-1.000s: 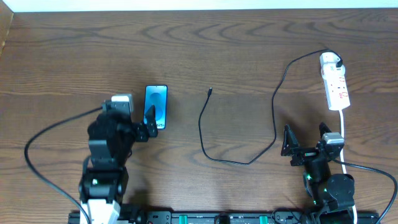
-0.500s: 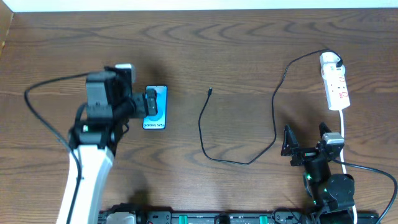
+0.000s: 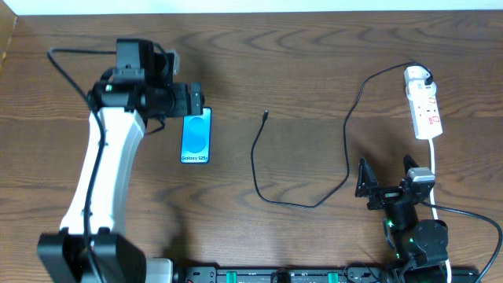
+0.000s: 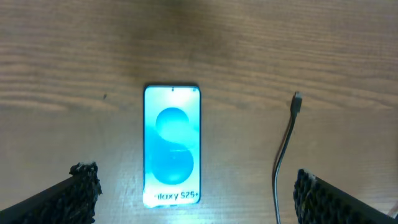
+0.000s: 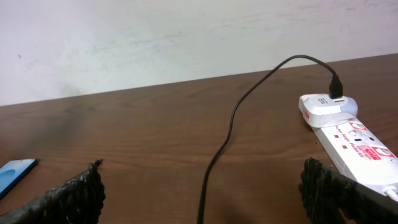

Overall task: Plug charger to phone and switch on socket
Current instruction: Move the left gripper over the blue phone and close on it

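Two arms reach over the wooden table (image 3: 314, 47) in the overhead view. The left gripper (image 3: 191, 100) hangs over the phone's far short edge, fingers apart and holding nothing. The phone (image 3: 196, 135) lies flat, screen up, with its "Galaxy S25+" lettering at the near end. To the phone's right the charger (image 3: 253, 157) trails in a loose loop, and its plug tip (image 3: 266, 116) is near the phone's far end but apart from it. Well to the phone's right, the adapter head (image 3: 417, 76) sits in the far end of the socket (image 3: 427, 110). The right gripper (image 3: 385, 179), also well right of the phone and nearer the robot, is spread wide and empty. In the left wrist view, the phone lies between the two black fingertips (image 4: 81, 186), which stand clear of it on either side, with the plug tip to the phone's right. In the right wrist view, a blue corner of the phone shows at the left edge. Far to its right are the adapter head and socket, with the cable arching down from the adapter head, and the fingers are wide apart.
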Motion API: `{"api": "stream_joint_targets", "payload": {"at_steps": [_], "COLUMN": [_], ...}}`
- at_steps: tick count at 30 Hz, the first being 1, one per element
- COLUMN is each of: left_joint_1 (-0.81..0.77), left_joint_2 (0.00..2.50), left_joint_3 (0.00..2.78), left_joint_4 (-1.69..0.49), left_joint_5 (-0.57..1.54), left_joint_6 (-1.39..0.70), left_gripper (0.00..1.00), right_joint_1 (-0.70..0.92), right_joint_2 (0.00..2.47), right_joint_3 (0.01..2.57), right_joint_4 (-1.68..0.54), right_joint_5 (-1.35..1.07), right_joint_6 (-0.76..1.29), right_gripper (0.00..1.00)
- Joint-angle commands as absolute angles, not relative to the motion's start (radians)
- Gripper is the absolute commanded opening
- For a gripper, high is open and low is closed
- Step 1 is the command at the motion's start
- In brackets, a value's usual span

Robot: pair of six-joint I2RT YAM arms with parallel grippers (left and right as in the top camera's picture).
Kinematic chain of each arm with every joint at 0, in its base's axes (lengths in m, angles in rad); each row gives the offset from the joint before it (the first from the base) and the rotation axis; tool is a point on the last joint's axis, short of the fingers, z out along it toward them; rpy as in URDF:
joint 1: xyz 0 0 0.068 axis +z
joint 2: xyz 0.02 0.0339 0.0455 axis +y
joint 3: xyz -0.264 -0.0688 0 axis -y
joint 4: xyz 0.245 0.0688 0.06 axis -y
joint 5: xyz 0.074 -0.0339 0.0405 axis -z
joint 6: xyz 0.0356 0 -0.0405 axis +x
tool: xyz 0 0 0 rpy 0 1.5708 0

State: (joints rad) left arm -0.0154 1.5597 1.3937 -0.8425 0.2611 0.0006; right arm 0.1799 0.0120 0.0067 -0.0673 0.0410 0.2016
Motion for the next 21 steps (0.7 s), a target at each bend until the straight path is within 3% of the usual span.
{"api": "stream_joint_targets", "payload": {"at_steps": [1, 21], "left_joint_1": [-0.019, -0.020], "left_joint_2": [1.624, 1.771], "left_joint_3": [1.439, 1.427], "left_joint_4": [-0.844, -0.820], "left_joint_5": [0.315, 0.320], "left_joint_6": [0.018, 0.018], "left_gripper": [0.99, 0.99], "right_joint_1": [0.183, 0.183], "right_joint_2": [0.006, 0.006], "right_joint_3": [0.006, 0.006], "right_joint_4": [-0.071, -0.071], "right_joint_5": [0.043, 0.043], "right_joint_6": [0.212, 0.212], "right_gripper": [0.99, 0.99]}}
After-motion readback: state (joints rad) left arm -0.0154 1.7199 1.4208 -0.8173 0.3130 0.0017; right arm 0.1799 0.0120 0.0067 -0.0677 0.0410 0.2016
